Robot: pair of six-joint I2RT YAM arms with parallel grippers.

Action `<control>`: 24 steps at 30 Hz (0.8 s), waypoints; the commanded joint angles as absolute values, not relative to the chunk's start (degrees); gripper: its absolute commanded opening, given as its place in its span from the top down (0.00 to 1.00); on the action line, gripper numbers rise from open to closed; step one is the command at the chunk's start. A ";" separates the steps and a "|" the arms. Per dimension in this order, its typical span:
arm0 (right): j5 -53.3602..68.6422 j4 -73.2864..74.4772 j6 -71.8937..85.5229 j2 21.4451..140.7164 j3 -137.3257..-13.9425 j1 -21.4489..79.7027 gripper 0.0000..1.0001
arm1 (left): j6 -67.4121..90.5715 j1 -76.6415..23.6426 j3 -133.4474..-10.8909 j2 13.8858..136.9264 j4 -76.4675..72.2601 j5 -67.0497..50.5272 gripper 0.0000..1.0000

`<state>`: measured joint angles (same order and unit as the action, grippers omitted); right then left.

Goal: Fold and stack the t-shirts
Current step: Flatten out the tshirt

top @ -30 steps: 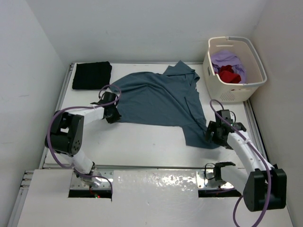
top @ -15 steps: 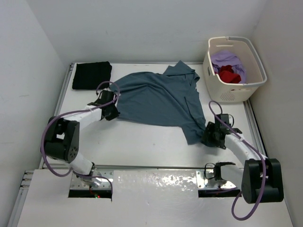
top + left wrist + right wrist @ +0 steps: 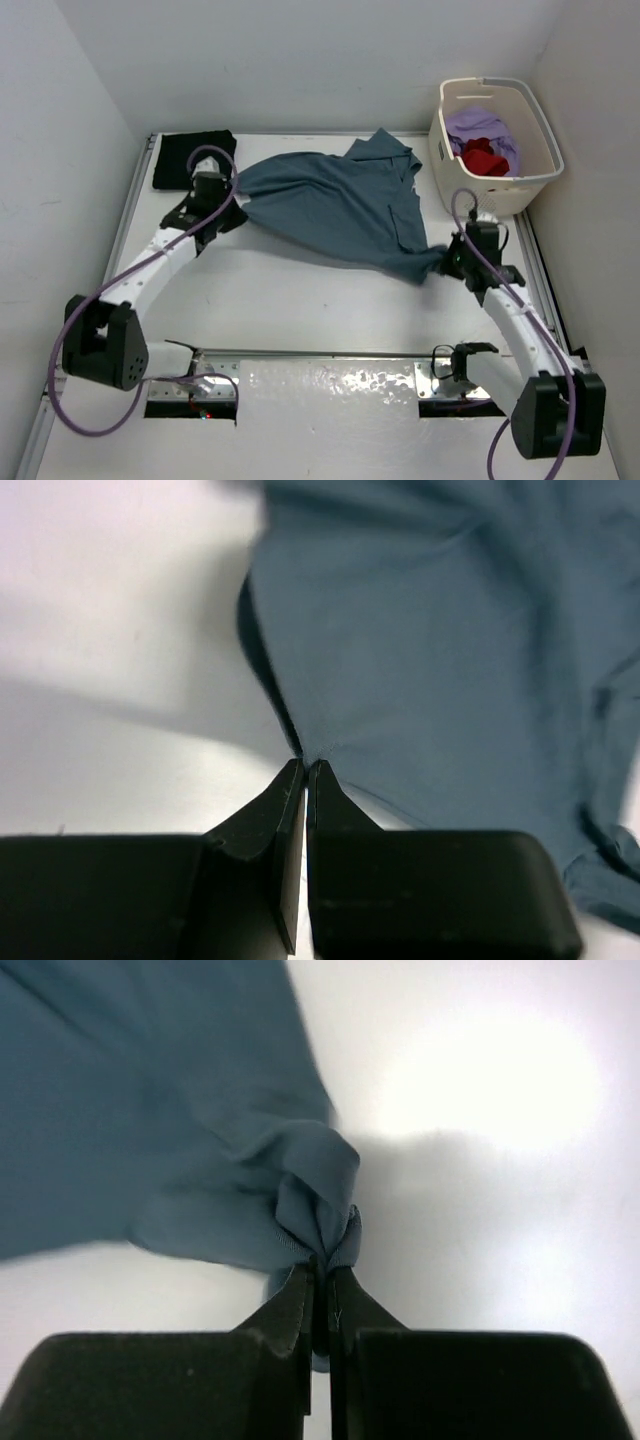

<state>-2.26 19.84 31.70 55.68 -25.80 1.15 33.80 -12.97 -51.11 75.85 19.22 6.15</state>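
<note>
A blue-grey t-shirt (image 3: 335, 205) lies spread across the middle of the white table, with one sleeve pointing to the back. My left gripper (image 3: 236, 200) is shut on the shirt's left corner (image 3: 305, 750). My right gripper (image 3: 447, 262) is shut on a bunched fold at the shirt's lower right corner (image 3: 318, 1222), lifted off the table. A folded black t-shirt (image 3: 190, 158) rests at the back left corner. Both pinched corners sit right at the fingertips in the wrist views.
A cream laundry basket (image 3: 494, 145) at the back right holds purple and red clothes. White walls close in the table on the left, back and right. The arm bases stand along the near edge (image 3: 330, 378).
The right gripper closed on the shirt's lower right corner and pulled it up and toward the back. The left gripper carried its corner toward the back left, stretching the shirt.
</note>
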 commanded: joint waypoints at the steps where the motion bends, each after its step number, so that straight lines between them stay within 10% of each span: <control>1: -3.41 16.97 28.40 51.52 -37.84 1.23 1.00 | 31.73 -12.48 -59.56 68.58 17.40 6.94 1.00; 24: -12.04 19.34 5.36 54.76 -108.78 1.23 1.00 | 22.15 -12.48 -112.21 50.28 22.32 7.13 1.00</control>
